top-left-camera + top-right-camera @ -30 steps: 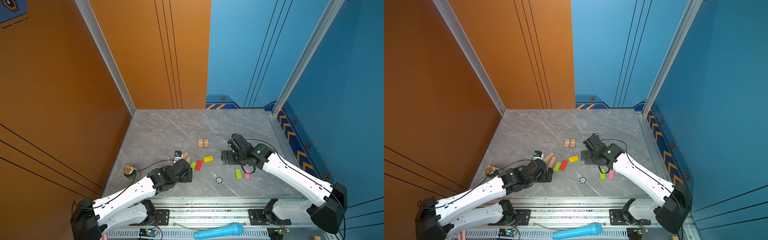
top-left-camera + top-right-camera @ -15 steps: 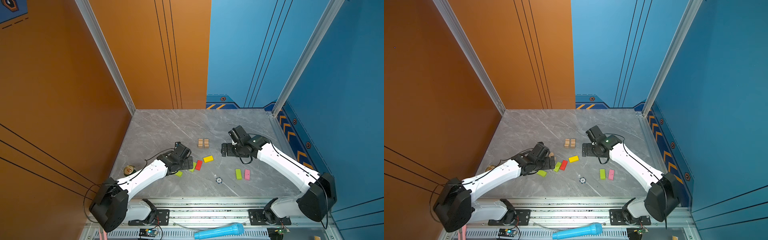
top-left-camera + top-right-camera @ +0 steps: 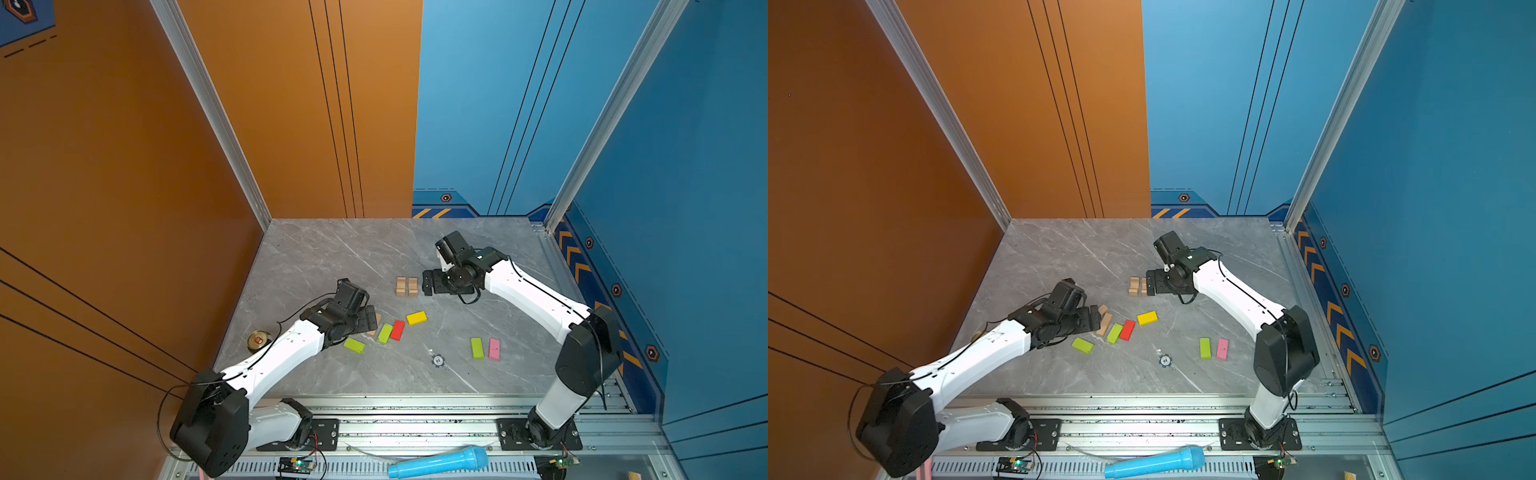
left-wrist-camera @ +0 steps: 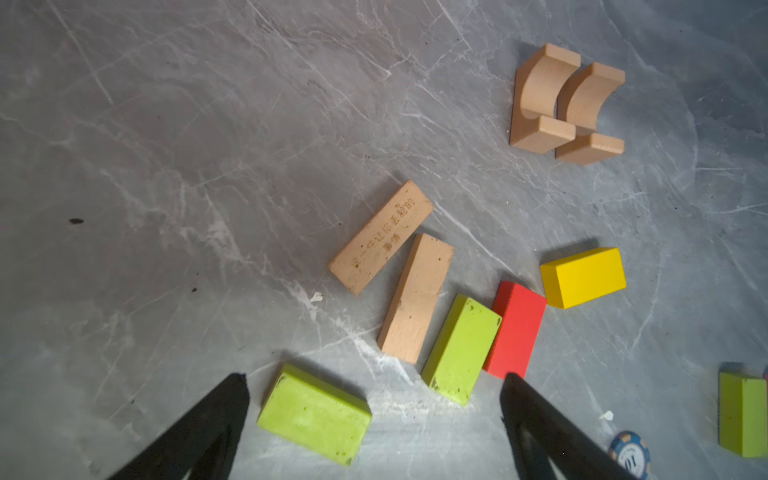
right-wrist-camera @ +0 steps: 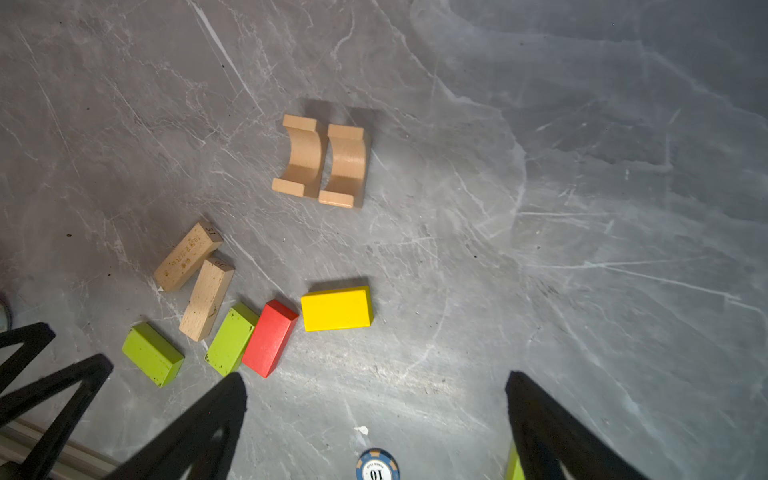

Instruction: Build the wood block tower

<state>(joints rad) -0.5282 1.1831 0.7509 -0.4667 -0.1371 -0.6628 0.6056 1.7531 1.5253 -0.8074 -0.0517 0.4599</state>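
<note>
Ten wood blocks (image 3: pixel 397 329) lie loose, none stacked. We see left gripper (image 3: pixel 371 321) and right gripper (image 3: pixel 428 283) gaping, empty. Next, we judge, a plain tan block (image 4: pixel 415 297) must be grasped as base.

Marble tabletop (image 3: pixel 332 257); drink can (image 3: pixel 258 340) at its left edge; blue-white chip (image 3: pixel 438 360) near front; blue microphone (image 3: pixel 438 461) on rail (image 3: pixel 415 434).

Flat on grey desk (image 3: pixel 316 266): notched tan pair (image 3: pixel 406 286) side by side; yellow block (image 3: pixel 416 318); red block (image 3: pixel 397 330) against lime block (image 3: pixel 385 333); second lime block (image 3: pixel 354 345); third lime block (image 3: pixel 477 348) beside pink block (image 3: pixel 494 348); round token (image 3: pixel 438 360); can (image 3: pixel 258 339).
</note>
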